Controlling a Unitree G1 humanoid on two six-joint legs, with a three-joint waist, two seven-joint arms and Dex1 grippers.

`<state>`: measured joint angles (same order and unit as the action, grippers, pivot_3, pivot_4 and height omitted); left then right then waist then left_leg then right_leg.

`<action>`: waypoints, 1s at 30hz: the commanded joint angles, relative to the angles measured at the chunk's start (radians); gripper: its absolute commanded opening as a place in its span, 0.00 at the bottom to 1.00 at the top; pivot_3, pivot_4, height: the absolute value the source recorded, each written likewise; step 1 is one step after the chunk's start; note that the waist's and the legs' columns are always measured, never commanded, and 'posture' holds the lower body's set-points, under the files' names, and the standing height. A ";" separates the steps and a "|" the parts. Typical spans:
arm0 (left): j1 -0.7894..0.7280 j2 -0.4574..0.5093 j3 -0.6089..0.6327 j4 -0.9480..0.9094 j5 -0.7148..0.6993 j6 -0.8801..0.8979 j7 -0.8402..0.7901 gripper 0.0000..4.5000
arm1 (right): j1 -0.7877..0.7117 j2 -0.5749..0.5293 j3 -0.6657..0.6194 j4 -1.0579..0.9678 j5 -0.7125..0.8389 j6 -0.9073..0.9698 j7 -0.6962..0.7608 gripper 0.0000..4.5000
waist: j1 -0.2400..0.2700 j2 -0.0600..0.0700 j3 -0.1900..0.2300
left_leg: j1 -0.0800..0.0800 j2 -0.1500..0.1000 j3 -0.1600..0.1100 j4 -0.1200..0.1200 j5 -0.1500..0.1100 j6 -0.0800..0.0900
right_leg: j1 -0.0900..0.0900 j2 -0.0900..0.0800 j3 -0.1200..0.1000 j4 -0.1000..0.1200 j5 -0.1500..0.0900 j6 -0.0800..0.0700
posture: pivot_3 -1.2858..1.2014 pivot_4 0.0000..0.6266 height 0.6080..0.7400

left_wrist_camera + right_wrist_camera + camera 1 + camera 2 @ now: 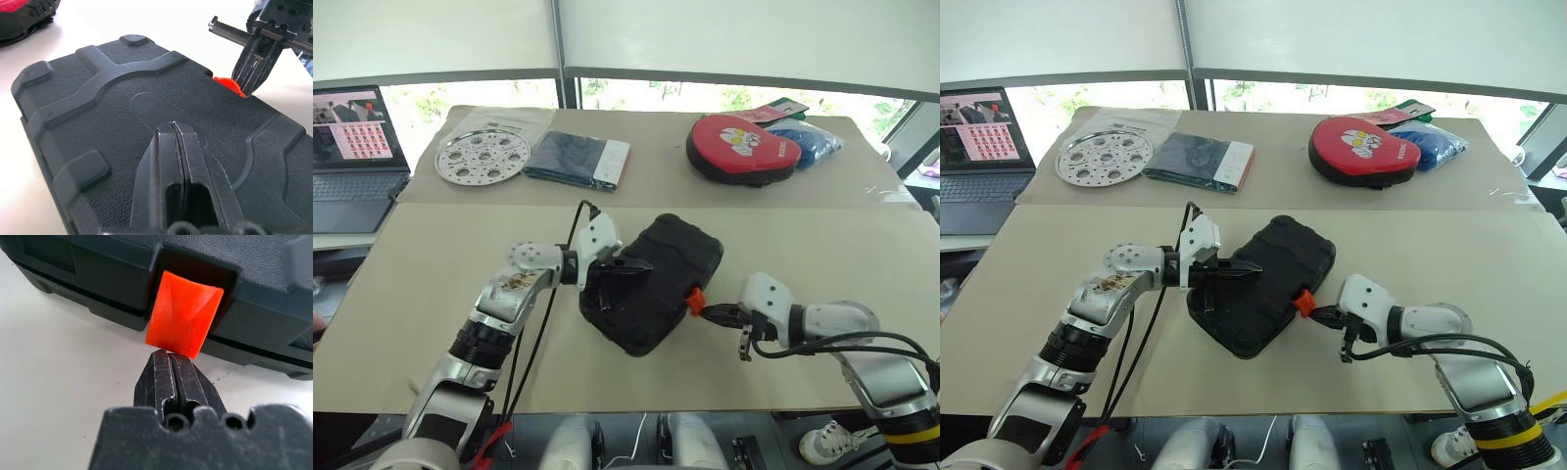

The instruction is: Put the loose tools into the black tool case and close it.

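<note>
Right wrist view: the right gripper [169,357], fingers pressed together and holding nothing, touches the raised orange latch [183,314] of the closed black case [652,282], mid-frame on the counter [431,294]. The left gripper [644,264], likewise closed and empty, rests on the lid. Latching step; next, probably press the latch flat.

Head's 2 eyes look down from afar; both wrist views close on the black tool case [651,284].

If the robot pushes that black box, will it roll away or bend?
Probably neither. The black tool case lies flat on the table with broad ribbed faces, so it would likely slide, not roll. Its moulded plastic looks stiff. The textured lid may give the shut left gripper resting on it some hold.
</note>
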<state>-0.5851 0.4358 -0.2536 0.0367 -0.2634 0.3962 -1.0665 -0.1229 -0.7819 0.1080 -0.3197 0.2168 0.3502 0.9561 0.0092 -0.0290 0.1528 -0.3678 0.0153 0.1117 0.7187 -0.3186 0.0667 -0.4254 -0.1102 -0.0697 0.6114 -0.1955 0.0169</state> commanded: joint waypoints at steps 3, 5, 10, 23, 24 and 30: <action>0.025 0.003 -0.044 -0.012 0.025 0.023 -0.004 0.01 | -0.091 0.037 0.032 0.020 -0.022 -0.004 -0.010 0.00 | -0.002 0.000 0.000 | 0.000 0.000 0.000 0.000 0.000 0.000 | 0.000 0.000 0.000 0.000 0.000 0.000 | 0.52 0.24 1.00; 0.028 0.006 -0.055 -0.010 0.033 0.027 -0.008 0.01 | -0.114 0.047 0.049 0.041 -0.037 0.000 -0.013 0.00 | -0.004 0.000 0.000 | 0.000 0.000 0.000 0.000 0.000 0.000 | 0.000 0.000 0.000 0.000 0.000 0.000 | 0.52 0.24 1.00; 0.031 -0.001 -0.079 0.001 0.058 0.039 0.001 0.01 | -0.127 0.070 0.057 0.049 -0.046 0.017 -0.023 0.00 | -0.005 0.001 -0.001 | 0.000 0.000 0.000 0.000 0.000 0.000 | 0.000 0.000 0.000 0.000 0.000 0.000 | 0.52 0.24 1.00; 0.040 -0.040 -0.125 0.041 0.104 0.067 0.028 0.01 | -0.031 -0.025 -0.030 -0.074 0.021 0.117 0.013 0.00 | 0.007 0.013 -0.009 | 0.002 0.000 0.000 0.001 -0.001 0.002 | 0.002 -0.001 0.000 0.000 0.000 0.000 | 0.52 0.24 1.00; 0.040 -0.041 -0.126 0.041 0.106 0.066 0.026 0.01 | -0.038 -0.023 -0.027 -0.069 0.021 0.114 0.008 0.00 | 0.007 0.013 -0.010 | 0.002 0.000 0.000 0.001 -0.001 0.002 | 0.003 -0.001 0.000 -0.001 0.000 0.000 | 0.52 0.24 1.00; 0.035 -0.040 -0.127 0.051 0.110 0.063 0.020 0.01 | -0.085 0.017 0.006 -0.040 0.010 0.107 -0.010 0.00 | 0.005 0.013 -0.012 | 0.002 -0.001 0.000 0.001 -0.002 0.003 | 0.003 -0.001 0.000 0.000 0.000 0.000 | 0.52 0.24 1.00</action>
<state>-0.5849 0.3978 -0.3101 0.0271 -0.1886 0.4221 -1.0385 -0.1821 -0.7798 0.1133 -0.3460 0.2186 0.4628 0.9585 0.0141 -0.0161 0.1412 -0.3656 0.0148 0.1117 0.7199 -0.3201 0.0694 -0.4220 -0.1112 -0.0694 0.6110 -0.1955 0.0171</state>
